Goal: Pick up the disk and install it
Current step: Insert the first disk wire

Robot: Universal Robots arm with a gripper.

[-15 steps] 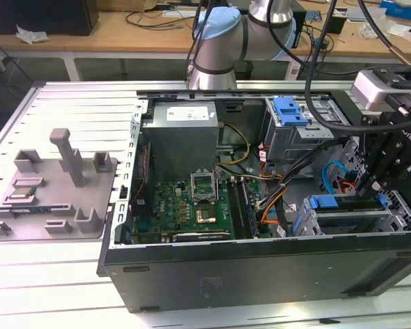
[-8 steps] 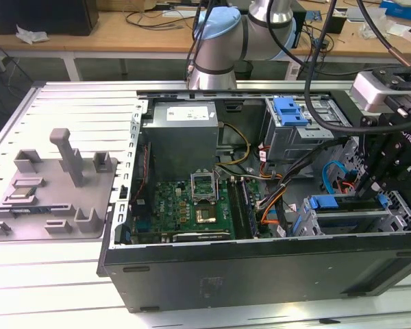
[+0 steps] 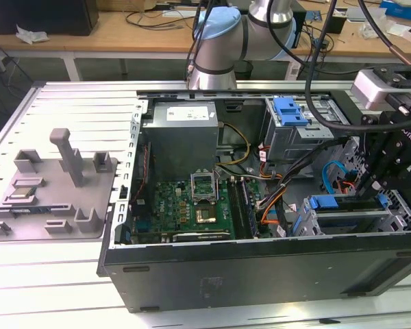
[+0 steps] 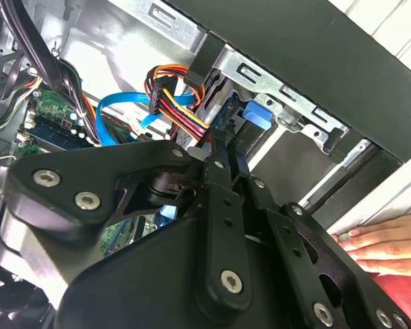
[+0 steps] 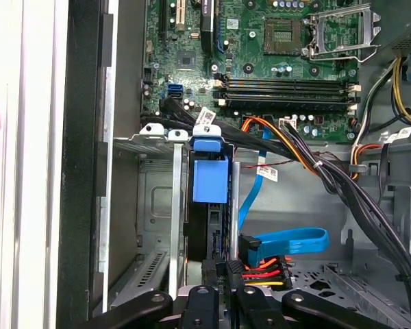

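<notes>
The black end effector [image 5: 219, 291] is seen with fingers together on the edge of the silver disk in its blue plastic carrier [image 5: 209, 179], standing upright in the grey metal drive cage [image 5: 157, 205] (front corner of the open black computer case [image 3: 260, 274]); it is best kept square to the slot, clear of the orange-and-red power cable [image 5: 264, 267] beside it.

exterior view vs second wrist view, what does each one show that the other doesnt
Exterior view alone: the grey fixture plate on the slatted table at that view's left, the power supply, the empty processor socket and the arm's shoulder joint.

Second wrist view alone: a person's hand resting on the table beside the case, and the gripper up close, its tips at the blue-tabbed drive carrier in the metal bay.

Both: the open computer case, the blue data cable and the multicoloured power wires.
</notes>
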